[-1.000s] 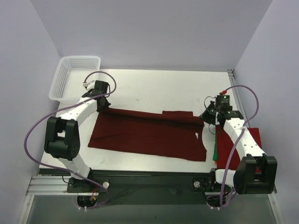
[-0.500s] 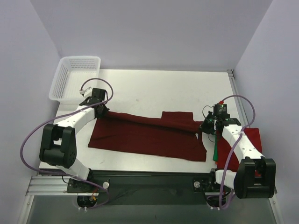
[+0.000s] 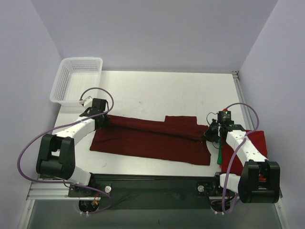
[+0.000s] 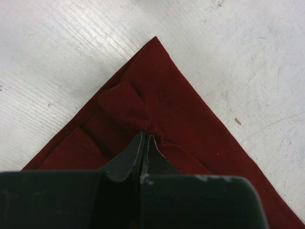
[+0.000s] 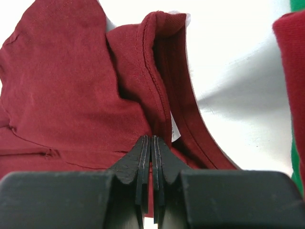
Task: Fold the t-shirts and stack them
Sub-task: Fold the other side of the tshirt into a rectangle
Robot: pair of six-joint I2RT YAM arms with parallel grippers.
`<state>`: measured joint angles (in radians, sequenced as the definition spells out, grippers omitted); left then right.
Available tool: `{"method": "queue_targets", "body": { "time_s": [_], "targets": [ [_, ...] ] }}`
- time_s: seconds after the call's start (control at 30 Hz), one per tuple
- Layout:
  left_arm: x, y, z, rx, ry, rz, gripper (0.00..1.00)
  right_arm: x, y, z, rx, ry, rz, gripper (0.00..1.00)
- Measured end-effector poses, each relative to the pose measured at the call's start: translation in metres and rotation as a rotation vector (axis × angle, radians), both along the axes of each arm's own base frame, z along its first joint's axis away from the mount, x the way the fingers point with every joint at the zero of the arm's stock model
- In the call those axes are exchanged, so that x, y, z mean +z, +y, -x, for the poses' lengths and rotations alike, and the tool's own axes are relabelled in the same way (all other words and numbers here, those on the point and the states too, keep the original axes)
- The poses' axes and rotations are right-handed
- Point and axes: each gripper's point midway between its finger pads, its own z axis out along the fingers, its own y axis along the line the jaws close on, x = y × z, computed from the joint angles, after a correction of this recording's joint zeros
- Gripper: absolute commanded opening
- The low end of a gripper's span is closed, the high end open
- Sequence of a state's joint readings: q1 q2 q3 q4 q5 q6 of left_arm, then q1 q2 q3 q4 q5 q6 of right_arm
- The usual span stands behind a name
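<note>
Top external: maroon t-shirt (image 3: pixel 150 138) stretched between left gripper (image 3: pixel 102 118) and right gripper (image 3: pixel 212 132), both clenched on it.

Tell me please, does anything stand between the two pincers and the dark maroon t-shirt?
Nothing visible does. The left pincer is shut on a pinch of the dark maroon t-shirt near its corner. The right pincer is shut on the cloth beside a hemmed edge.
</note>
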<state>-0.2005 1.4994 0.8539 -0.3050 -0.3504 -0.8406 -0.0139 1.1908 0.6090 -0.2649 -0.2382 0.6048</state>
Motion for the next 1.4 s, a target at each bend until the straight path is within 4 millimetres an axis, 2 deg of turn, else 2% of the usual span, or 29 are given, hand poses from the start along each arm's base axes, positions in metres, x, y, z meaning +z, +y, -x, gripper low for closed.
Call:
{"method": "queue_targets", "body": {
  "time_s": [0.13,0.2,0.23,0.3,0.33,0.37,0.47,0.57,0.63,0.7,0.83,0.97,1.1,1.27,1.4],
  "targets": [
    [0.000,0.001,0.004,0.005,-0.028,0.009,0.00,0.000,0.001,0.000,0.001,-0.001,-0.003,0.02],
    [0.000,0.001,0.007,0.006,-0.040,0.013,0.07,-0.002,0.001,0.000,0.002,-0.003,-0.003,0.06],
    [-0.001,0.001,0.009,0.006,-0.044,0.014,0.15,-0.003,0.001,0.001,0.002,-0.002,-0.005,0.15],
    [-0.002,0.002,0.010,0.004,-0.060,0.017,0.26,-0.007,0.001,0.004,0.002,0.007,-0.006,0.27],
    [-0.003,0.002,0.012,0.004,-0.066,0.018,0.36,-0.008,0.001,0.006,0.003,0.011,-0.005,0.39],
    [-0.004,0.003,0.015,0.003,-0.072,0.019,0.42,-0.008,0.001,0.007,0.003,0.011,-0.006,0.43],
    [0.003,0.004,0.017,0.009,-0.106,0.026,0.46,-0.004,0.002,0.007,0.010,-0.008,-0.006,0.49],
    [0.017,0.005,0.014,0.009,-0.160,0.034,0.44,0.004,0.002,0.005,0.012,-0.045,-0.006,0.49],
    [0.024,0.004,0.011,0.009,-0.185,0.039,0.39,0.009,0.002,0.002,0.014,-0.063,-0.005,0.49],
    [0.026,0.004,0.008,0.008,-0.185,0.036,0.33,0.012,0.003,-0.001,0.018,-0.072,-0.004,0.49],
    [0.029,-0.003,-0.006,0.006,-0.161,0.023,0.30,0.020,0.011,-0.010,0.054,-0.090,0.005,0.49],
    [0.028,-0.013,-0.030,-0.002,-0.140,0.013,0.22,0.019,0.019,-0.019,0.082,-0.087,0.006,0.49],
    [0.012,-0.017,-0.046,0.003,-0.080,-0.005,0.18,0.011,0.024,-0.020,0.098,-0.058,0.009,0.49],
    [-0.010,-0.012,-0.030,0.009,-0.009,-0.023,0.18,0.007,0.024,-0.024,0.100,-0.039,0.016,0.50],
    [-0.028,-0.007,-0.010,0.011,0.046,-0.036,0.18,0.013,0.025,-0.048,0.097,-0.046,0.025,0.52]
  ]
}}
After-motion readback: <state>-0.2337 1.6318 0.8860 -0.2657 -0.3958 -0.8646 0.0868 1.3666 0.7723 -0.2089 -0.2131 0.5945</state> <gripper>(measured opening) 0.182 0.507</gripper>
